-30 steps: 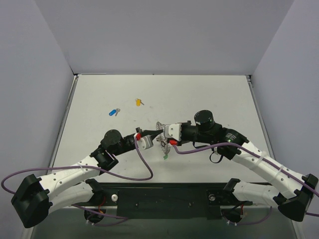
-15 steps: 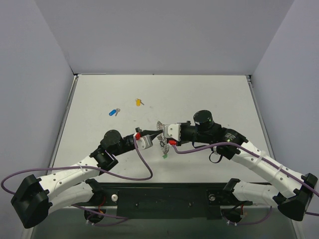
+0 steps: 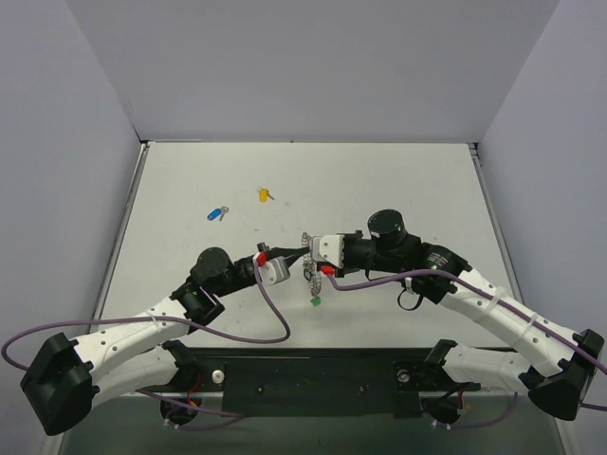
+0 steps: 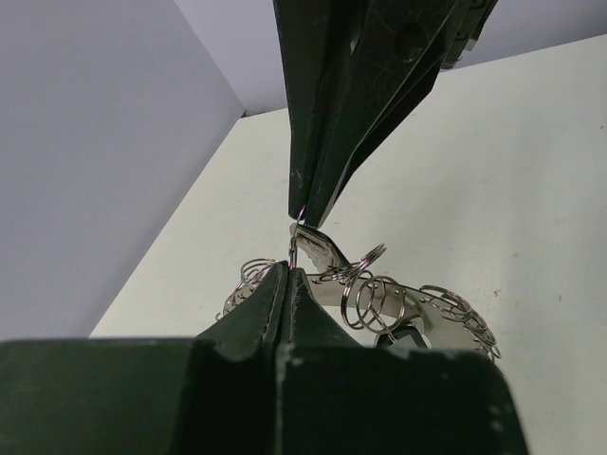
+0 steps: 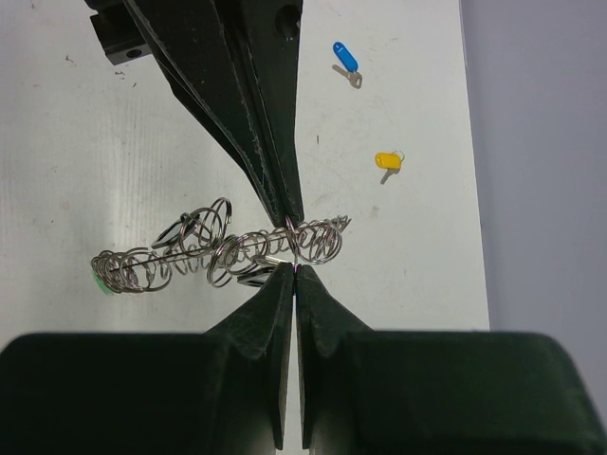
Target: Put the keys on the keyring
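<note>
A keyring (image 3: 307, 268), made of many small silver wire loops linked in a tangled string, is held up over the middle of a white table (image 3: 398, 180). In the right wrist view the string of loops (image 5: 228, 251) stretches sideways, and a green key (image 5: 99, 281) shows at its far end. From the overhead camera that green key (image 3: 314, 300) sits just below the loops; whether it touches the table cannot be made out.

The left gripper (image 3: 294, 252) and the right gripper (image 3: 311, 252) meet tip to tip at one end of the string. Both pairs of jaws are fully closed, each pinching the thin wire of what appears to be the same loop from opposite sides.

Two more keys lie loose on the table, well apart from the grippers, towards the far left: a blue key (image 3: 214, 214) and, just beyond it, a yellow key (image 3: 264, 195)
</note>
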